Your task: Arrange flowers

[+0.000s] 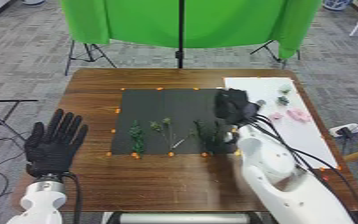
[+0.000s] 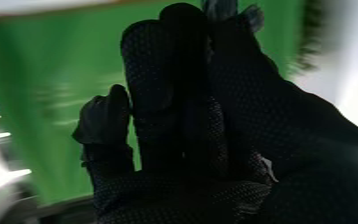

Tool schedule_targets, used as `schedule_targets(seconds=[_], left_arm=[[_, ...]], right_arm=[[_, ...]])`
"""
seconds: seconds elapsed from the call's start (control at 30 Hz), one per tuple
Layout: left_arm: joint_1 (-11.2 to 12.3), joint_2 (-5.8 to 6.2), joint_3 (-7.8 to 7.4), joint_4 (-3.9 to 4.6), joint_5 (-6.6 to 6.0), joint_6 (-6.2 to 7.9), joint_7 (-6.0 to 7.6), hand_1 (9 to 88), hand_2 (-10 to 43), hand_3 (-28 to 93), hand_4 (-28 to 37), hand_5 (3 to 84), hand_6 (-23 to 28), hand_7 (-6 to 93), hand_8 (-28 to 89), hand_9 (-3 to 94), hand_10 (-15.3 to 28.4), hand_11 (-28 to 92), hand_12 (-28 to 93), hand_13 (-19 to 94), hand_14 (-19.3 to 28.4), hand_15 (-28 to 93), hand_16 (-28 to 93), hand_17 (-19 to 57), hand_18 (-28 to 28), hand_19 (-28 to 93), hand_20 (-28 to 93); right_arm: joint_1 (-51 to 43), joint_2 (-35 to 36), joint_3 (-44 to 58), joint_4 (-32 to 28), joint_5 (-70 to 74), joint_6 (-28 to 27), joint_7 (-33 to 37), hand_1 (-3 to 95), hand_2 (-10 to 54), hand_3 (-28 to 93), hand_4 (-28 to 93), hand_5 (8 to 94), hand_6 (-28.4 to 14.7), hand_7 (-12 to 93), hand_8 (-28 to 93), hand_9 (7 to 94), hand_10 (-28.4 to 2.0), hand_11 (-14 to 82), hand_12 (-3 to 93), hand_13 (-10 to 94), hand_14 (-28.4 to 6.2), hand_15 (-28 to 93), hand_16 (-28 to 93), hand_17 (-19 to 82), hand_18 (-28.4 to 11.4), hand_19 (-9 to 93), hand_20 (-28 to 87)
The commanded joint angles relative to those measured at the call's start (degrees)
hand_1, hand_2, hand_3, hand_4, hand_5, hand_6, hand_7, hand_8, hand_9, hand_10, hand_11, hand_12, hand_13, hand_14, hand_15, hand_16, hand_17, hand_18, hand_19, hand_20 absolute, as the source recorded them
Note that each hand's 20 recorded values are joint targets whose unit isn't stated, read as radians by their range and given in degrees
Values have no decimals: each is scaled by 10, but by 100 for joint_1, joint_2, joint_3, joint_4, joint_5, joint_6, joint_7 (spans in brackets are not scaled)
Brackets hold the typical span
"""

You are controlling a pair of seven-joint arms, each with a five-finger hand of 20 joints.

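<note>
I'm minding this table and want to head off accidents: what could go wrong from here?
The right hand is close to the dark green sprigs at the right side of the black mat, so lowering it or swinging it inward might brush or shift them.
The black cables along the right arm pass close to the pink flowers on the white sheet; a sideways move could perhaps drag those flowers along.

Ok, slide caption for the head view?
Flower arranging: right hand at the dark mat's edge, green sprigs on it, pink flowers on white sheet, left hand open.
</note>
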Motion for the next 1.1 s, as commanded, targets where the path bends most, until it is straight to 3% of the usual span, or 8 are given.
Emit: schedule_targets(seconds=[0.03,0.27,0.33,0.43,0.5,0.6,0.87,1.1], left_arm=[[-46,115,47,87,55,31,158,275,169,762,-283,450,90,108,-105,389,151,187,77,282,150,325,-80,-79,135,330,101],[-73,332,163,46,13,107,322,274,166,772,-283,451,90,104,-108,387,149,184,70,277,146,317,-82,-76,132,324,104],[-138,392,216,69,11,131,345,274,165,775,-283,452,90,101,-109,387,149,183,66,274,146,313,-84,-74,131,320,105],[-146,494,276,33,-31,198,383,274,159,784,-283,455,91,98,-110,388,152,183,61,271,145,310,-86,-66,124,308,107],[-205,535,319,27,-109,312,314,275,155,791,-283,463,94,95,-110,390,158,185,56,267,147,309,-89,-61,120,295,109],[-219,549,351,15,-127,372,259,274,149,802,-283,476,98,91,-107,394,171,183,47,253,157,317,-100,-47,107,264,118],[-353,534,386,88,-118,235,202,271,136,821,-283,500,92,102,-102,427,186,173,52,242,177,316,-118,-10,71,147,141],[-312,507,334,97,-104,179,151,270,136,820,-283,493,89,102,-104,411,171,173,55,242,154,303,-117,-7,70,133,158]], right_arm=[[983,-1457,-1019,502,-337,-534,-1130,586,-95,741,-283,805,-9,303,19,885,-111,54,339,700,-85,473,416,318,-236,879,485],[1158,-2169,-1533,1218,-856,-771,-1823,572,-95,761,-283,800,-9,350,18,883,-109,61,351,700,-82,477,420,318,-236,883,482],[1134,-2416,-1497,1624,-991,-556,-2123,556,-95,781,-283,804,-12,369,18,888,-108,70,358,701,-81,481,424,320,-235,884,480],[1020,-2553,-1565,1789,-1211,-635,-2112,537,-95,808,-283,810,-12,392,31,897,-109,79,369,706,-79,495,430,323,-234,889,479],[923,-2644,-1577,1826,-1169,-889,-1874,529,-95,818,-283,813,-13,404,40,902,-110,83,378,708,-79,501,434,326,-234,894,479],[744,-2805,-1551,1910,-1254,-1176,-1650,518,-95,829,-283,817,-13,405,59,906,-112,81,386,709,-79,503,435,328,-235,899,478],[643,-2915,-1365,2203,-1853,-1261,-1619,518,-95,827,-283,806,-12,378,64,887,-109,70,375,694,-84,503,434,323,-238,905,482],[692,-2776,-1535,2080,-1538,-816,-1375,526,-95,823,-283,753,-21,398,20,840,-107,78,352,658,-89,535,418,311,-241,899,509]])
